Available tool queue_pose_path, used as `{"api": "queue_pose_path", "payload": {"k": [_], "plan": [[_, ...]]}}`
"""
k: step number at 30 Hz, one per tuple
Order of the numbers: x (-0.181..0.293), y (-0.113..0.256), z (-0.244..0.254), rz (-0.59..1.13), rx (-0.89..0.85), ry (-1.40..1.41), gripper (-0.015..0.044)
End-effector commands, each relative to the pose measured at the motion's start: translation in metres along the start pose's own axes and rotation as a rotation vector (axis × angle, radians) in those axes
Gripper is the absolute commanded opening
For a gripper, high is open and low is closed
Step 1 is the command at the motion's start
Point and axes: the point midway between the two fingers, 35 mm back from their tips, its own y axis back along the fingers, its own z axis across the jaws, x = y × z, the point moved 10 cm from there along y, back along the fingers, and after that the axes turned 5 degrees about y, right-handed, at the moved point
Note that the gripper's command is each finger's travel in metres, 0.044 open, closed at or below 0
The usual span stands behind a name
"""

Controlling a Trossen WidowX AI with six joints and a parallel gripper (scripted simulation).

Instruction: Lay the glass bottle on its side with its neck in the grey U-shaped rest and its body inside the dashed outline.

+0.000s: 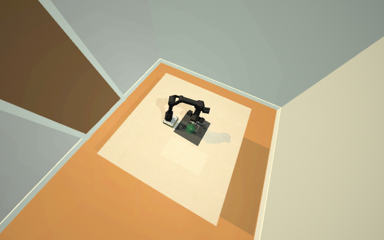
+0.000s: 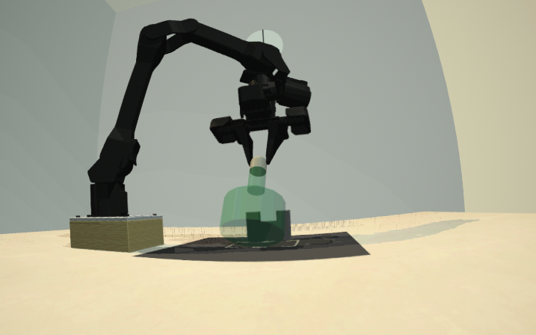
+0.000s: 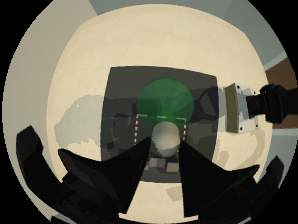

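Pointing downward, the black hand point(image 1: 195, 121) point(image 2: 259, 163) point(image 3: 165, 143) gripped the pale top of the green glass bottle point(image 1: 190, 128) point(image 2: 254, 214) point(image 3: 165, 100) between its fingers. The bottle, tilted slightly, hung neck-up directly below the hand, its broad body low over the dark mat point(image 1: 198, 140) point(image 2: 336, 245) point(image 3: 125, 80), near the grey U-shaped rest point(image 2: 286, 220) point(image 3: 164, 164). The dashed outline point(image 1: 198, 128) point(image 2: 294, 245) point(image 3: 136, 131) showed on the mat.

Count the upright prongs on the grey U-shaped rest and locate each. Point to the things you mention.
2. The near prong point(image 2: 253, 215) point(image 3: 173, 167) is on the side toward the arm's base point(image 1: 173, 124) point(image 2: 99, 237) point(image 3: 232, 107); the far prong point(image 2: 286, 218) point(image 3: 157, 162) is on the other side. In the exterior view, the near one shows through the green bottle point(image 1: 190, 128) point(image 2: 253, 201) point(image 3: 165, 95).
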Motion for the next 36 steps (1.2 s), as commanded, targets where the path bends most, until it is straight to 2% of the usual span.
{"api": "queue_pose_path", "payload": {"k": [1,36], "plan": [[0.009,0.001,0.000,0.009,0.000,0.001,0.0116],[0.040,0.000,0.000,-0.053,-0.007,0.000,0.0116]]}}
